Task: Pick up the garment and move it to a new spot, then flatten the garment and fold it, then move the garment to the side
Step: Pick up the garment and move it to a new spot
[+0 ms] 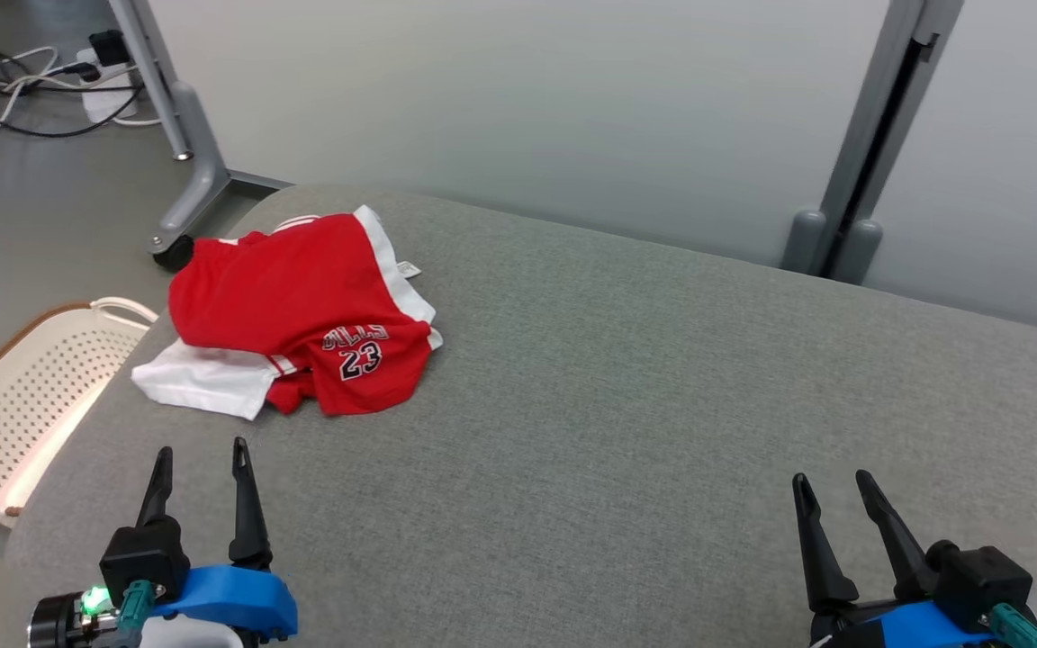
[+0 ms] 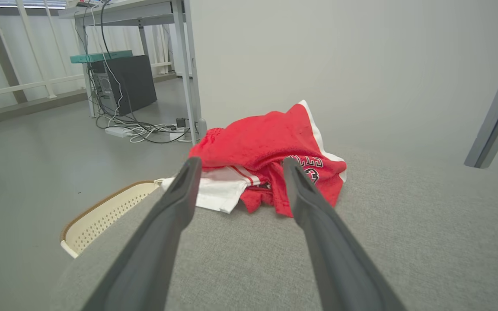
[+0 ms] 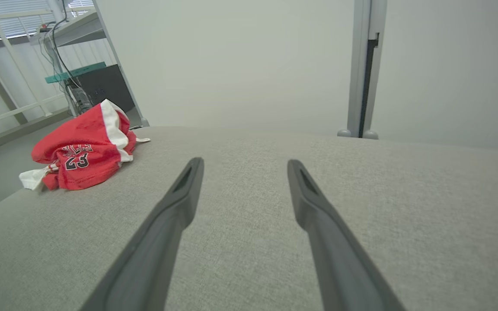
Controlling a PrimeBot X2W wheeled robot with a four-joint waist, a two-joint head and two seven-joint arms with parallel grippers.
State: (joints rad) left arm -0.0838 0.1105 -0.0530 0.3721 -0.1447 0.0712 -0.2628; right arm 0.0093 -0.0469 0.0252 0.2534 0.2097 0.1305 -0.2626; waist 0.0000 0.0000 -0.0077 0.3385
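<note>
The crumpled red garment [image 1: 302, 310] shows "23" under partly hidden letters; left gripper [image 1: 201, 454] and right gripper [image 1: 835, 484] are spread, holding nothing.

crumpled red-and-white jersey [image 1: 293, 297] far left on grey fabric surface [image 1: 662, 405], cream perforated basket [image 1: 23, 396] off left edge, rest open

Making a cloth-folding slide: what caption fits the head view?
Crumpled red jersey lies near the left edge of the grey surface; left gripper and right gripper hover open, empty.
</note>
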